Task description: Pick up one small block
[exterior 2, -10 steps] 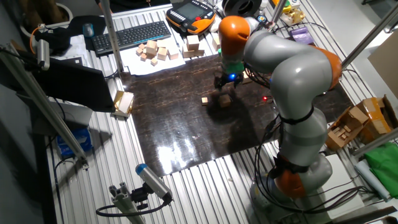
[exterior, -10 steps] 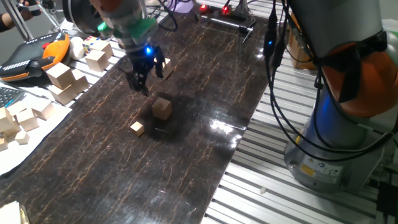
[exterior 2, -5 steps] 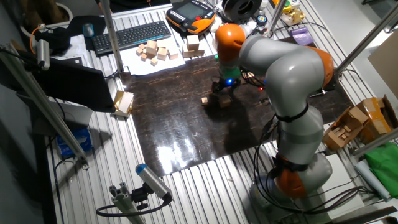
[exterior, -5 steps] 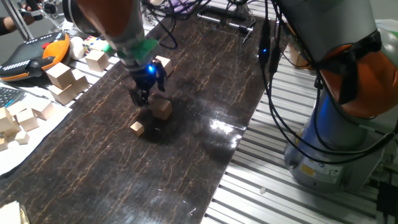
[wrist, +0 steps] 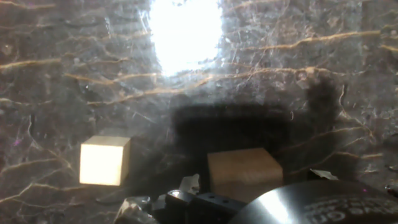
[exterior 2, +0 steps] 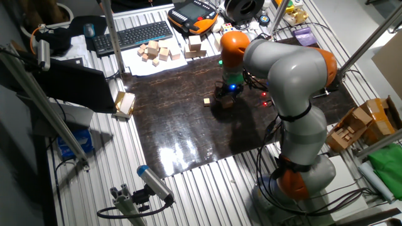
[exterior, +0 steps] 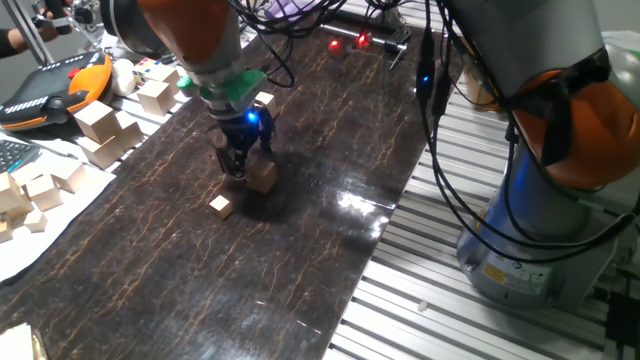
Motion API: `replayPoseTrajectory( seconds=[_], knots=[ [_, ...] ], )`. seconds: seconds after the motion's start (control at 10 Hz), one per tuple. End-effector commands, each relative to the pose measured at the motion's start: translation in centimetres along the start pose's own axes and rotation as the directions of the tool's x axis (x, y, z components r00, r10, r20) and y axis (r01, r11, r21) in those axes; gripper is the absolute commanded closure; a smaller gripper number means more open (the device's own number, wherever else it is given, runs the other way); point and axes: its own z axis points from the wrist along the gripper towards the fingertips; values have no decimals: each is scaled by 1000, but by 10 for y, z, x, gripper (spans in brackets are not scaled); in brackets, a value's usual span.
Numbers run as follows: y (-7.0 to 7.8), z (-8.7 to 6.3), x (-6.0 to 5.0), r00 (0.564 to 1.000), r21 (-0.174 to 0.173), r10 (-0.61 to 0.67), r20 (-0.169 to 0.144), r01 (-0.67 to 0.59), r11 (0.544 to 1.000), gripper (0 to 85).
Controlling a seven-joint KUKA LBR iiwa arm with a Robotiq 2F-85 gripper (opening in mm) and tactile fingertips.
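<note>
On the dark tabletop, the gripper hangs low just beside the block, which sits off to one side; its jaws are parted.

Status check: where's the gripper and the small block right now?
Gripper low at the mat, right beside the small block; jaws open. Block on the dark mat, not lifted. Tiny pale cube sits apart, not in the way.

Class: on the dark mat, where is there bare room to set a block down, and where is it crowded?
Bare: the mat toward the robot base. Crowded: around the tool, small block and tiny cube; the paper holds loose cubes.
</note>
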Motion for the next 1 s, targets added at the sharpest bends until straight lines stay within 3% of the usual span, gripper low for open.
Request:
replayPoseTrajectory(
  seconds=[0.0, 0.2, 0.5, 0.6, 0.7, 0.9],
  knots=[
    [1, 1, 2, 1000, -9, 3, 4, -3, 1000, 13],
    [3, 3, 6, 1000, -5, 2, 18, -2, 1000, 73],
    [4, 4, 7, 999, 2, -36, 12, 36, 999, 230],
    [3, 6, 7, 998, 2, -56, 12, 56, 998, 310],
    [1, 7, 8, 996, 10, -86, 17, 85, 996, 460],
    [1, -5, 4, 993, 30, -121, 9, 121, 992, 680]
  ],
)
